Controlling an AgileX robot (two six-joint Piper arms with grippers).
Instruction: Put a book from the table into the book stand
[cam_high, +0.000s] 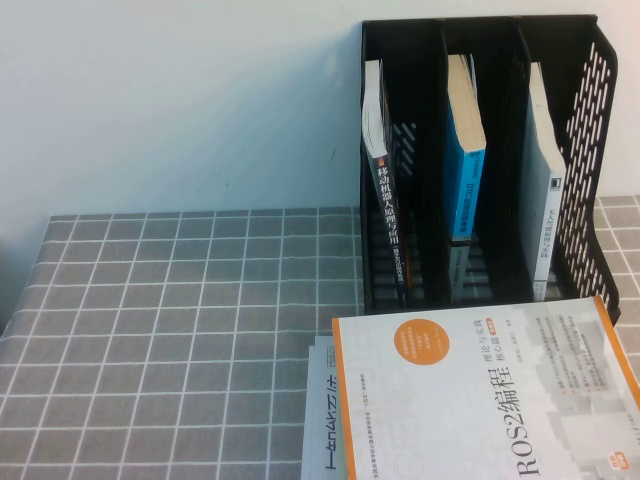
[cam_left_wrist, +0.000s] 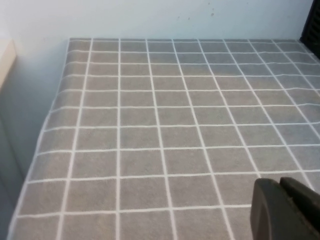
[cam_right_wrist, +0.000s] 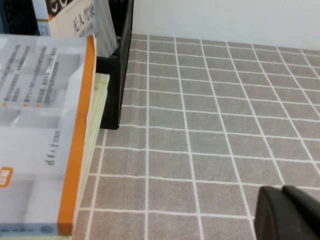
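A plain white wall backs the table (cam_high: 180, 320), whose grey cloth with its white grid fills the lower two thirds of the high view. In the upper right of that frame stands the book stand (cam_high: 600, 120), black, upright, with three tall compartments and a slotted sloping side wall. Each compartment holds one volume: a dark-spined book (cam_high: 385, 200) leans in the left one, a blue-covered book (cam_high: 466, 170) stands in the middle one, and a pale grey-white book (cam_high: 545, 200) stands in the right one.

The book (cam_high: 480, 400), white-covered with an orange edge stripe, an orange circle and a black "ROS2" title, lies flat at the lower right of the high view, just in front of the stand and running off the bottom edge. It rests on top of another white book (cam_high: 318, 420), whose edge with black characters shows at its left side.

Neither arm appears in the high view. In the left wrist view the left end effector (cam_left_wrist: 285, 207) shows only as a dark tip in the lower right corner, over bare cloth; its fingers are together, holding nothing. In the right wrist view the right end effector (cam_right_wrist: 287, 212) is a dark shape in the lower right corner, above the cloth and apart from the book's orange edge; whether its fingers are apart or together I cannot tell.
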